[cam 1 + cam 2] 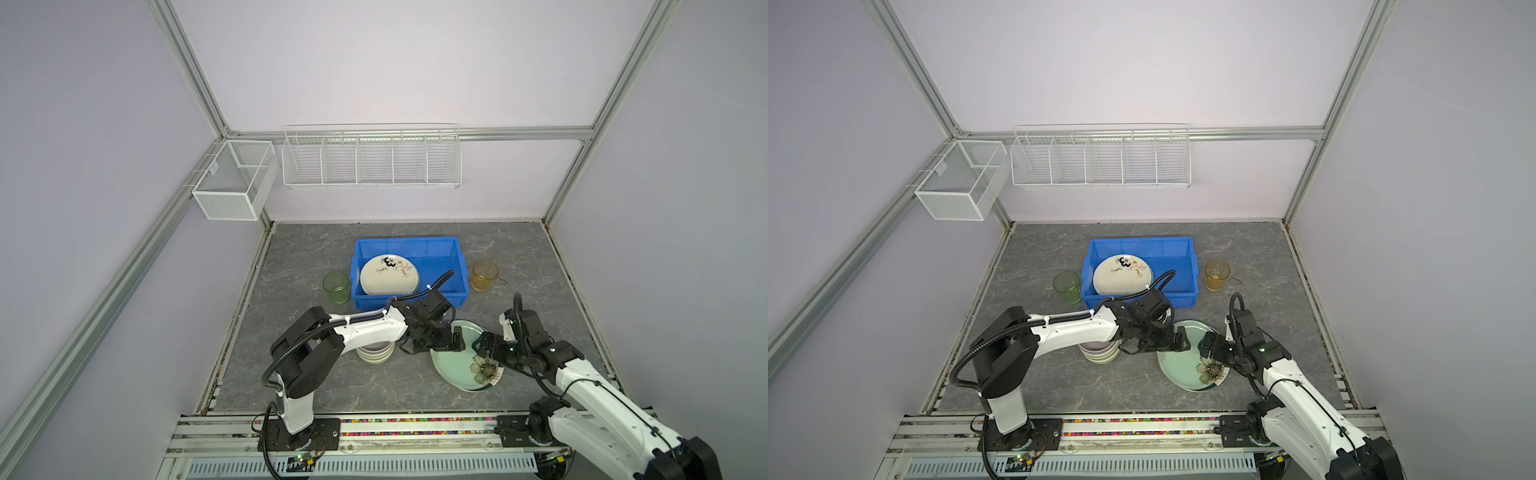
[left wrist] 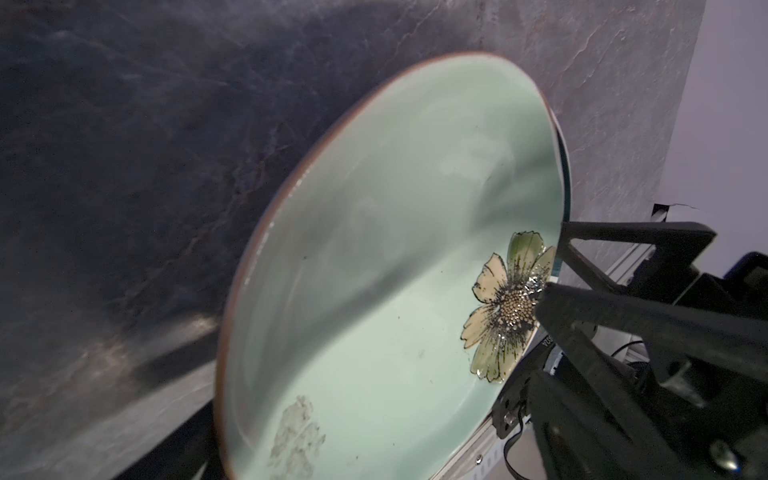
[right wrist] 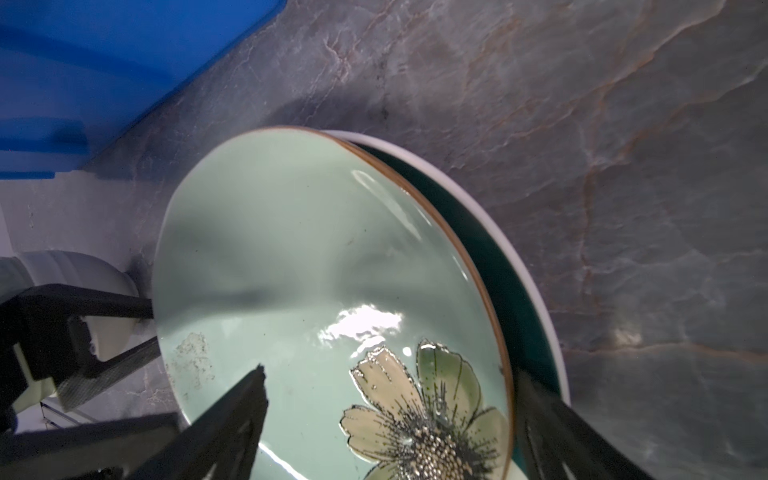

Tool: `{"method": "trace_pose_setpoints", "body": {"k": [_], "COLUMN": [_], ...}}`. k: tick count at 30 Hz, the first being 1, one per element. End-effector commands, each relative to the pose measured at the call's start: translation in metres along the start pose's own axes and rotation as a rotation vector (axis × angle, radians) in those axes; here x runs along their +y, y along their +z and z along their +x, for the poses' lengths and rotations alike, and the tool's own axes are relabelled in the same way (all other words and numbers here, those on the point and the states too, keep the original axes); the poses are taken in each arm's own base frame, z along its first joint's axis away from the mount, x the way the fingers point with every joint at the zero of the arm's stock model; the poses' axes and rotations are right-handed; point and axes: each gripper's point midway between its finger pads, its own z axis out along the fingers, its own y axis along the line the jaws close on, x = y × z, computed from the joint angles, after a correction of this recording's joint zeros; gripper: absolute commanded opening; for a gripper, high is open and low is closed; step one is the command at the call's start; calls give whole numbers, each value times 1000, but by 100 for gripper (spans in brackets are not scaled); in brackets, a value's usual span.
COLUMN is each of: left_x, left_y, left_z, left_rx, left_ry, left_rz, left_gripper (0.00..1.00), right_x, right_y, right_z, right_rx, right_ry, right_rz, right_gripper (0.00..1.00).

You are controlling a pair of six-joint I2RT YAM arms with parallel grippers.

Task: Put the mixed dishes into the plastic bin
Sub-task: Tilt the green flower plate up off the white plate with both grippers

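Straddling the right rim of the green flower plate, right jaws apart, unclamped; left jaws wide apart at its far-left rim. Lying atop another plate on the counter, just near of the blue bin.

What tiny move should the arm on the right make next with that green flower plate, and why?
Probably close the right gripper: its open jaws straddle the rim of the pale green floral plate by its flower, not yet gripping it.

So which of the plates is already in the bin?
The cream plate with the dark motif: it alone sits inside the blue bin. The pale green flower plate and the plate beneath it lie outside.
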Motion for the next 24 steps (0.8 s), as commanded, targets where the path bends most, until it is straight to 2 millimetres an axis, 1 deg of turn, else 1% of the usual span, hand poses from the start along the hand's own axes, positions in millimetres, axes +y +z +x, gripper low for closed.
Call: {"method": "trace_pose_setpoints", "body": {"k": [1,4,8,16,19,24], "left_x": [-25,-27,-27,-25,-24,-25], "left_y": [-12,-15,-17,-18,-18,-17], "left_z": [-3,-3,-4,-3,-3,-3], "left_rx": [-24,-27,-30,-28,-28,-25], "left_ry": [27,30,34,35,33,37], "left_rz": [87,91,88,76,73,72], "left_gripper": [98,91,79,61,52,51], "right_x": [10,10,9,7,10,16], "right_y": [7,7,7,10,10,10], "right_z": [10,9,9,10,9,7], "right_rx": [46,44,42,47,48,44], "right_ry": [20,22,23,25,24,15], "right_rz": [-67,-67,-63,-58,-69,-98], "right_gripper": [92,93,92,92,92,93]}}
